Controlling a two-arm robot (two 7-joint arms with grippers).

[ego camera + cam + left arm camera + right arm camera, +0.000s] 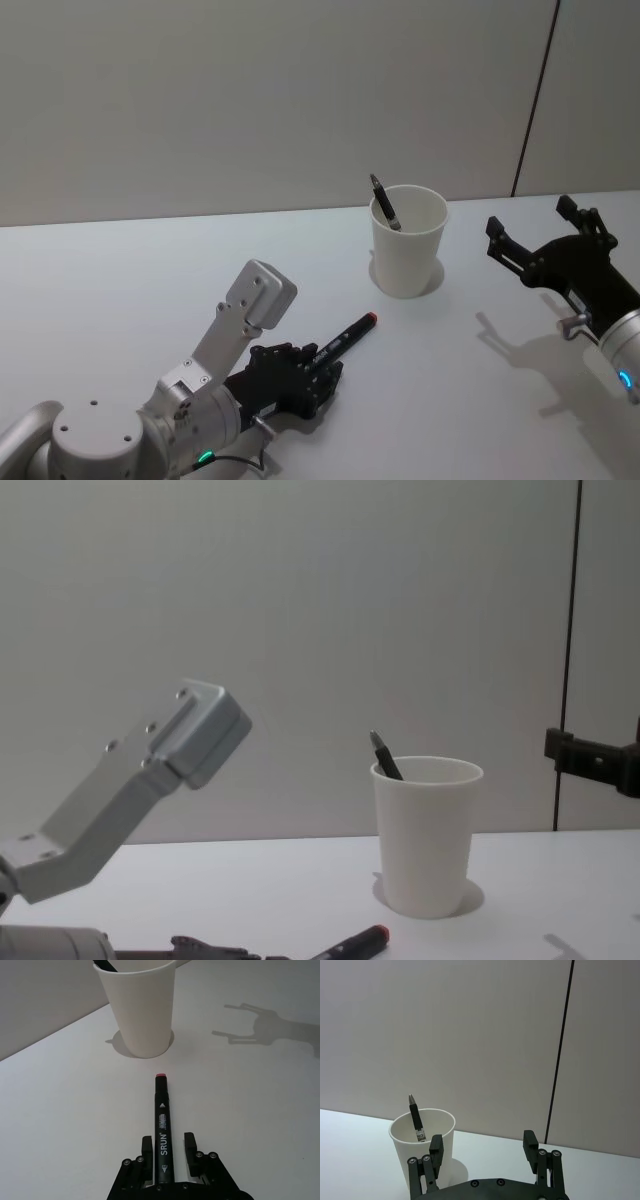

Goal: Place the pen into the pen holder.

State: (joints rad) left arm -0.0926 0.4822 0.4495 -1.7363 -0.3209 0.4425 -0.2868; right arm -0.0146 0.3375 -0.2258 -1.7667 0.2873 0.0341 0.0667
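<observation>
Nearest the lens, at the bottom centre of the left wrist frame, the pen (162, 1130), a black marker with a red end, lies flat on the white table (120, 280) with that red end aimed at the pen holder (137, 1007) at the top of the frame. Its rear end sits between the fingers (146, 1147) of the left gripper (168, 1143), which are parted only a little wider than the barrel: one is just beside it, the other shows a clear gap, so I judge nothing is clamped yet. In the head frame the white paper cup stands upright at centre, near the pen but apart from it, with a second dark pen (384, 203) leaning on its left rim. At the right edge the right gripper (533, 220) hovers with fingers spread wide and empty. Closing unevenly could roll the marker aside. A hold so far back could let the long front droop or swivel. A drooping tip might catch the rim or the leaning pen and tip the light cup.
</observation>
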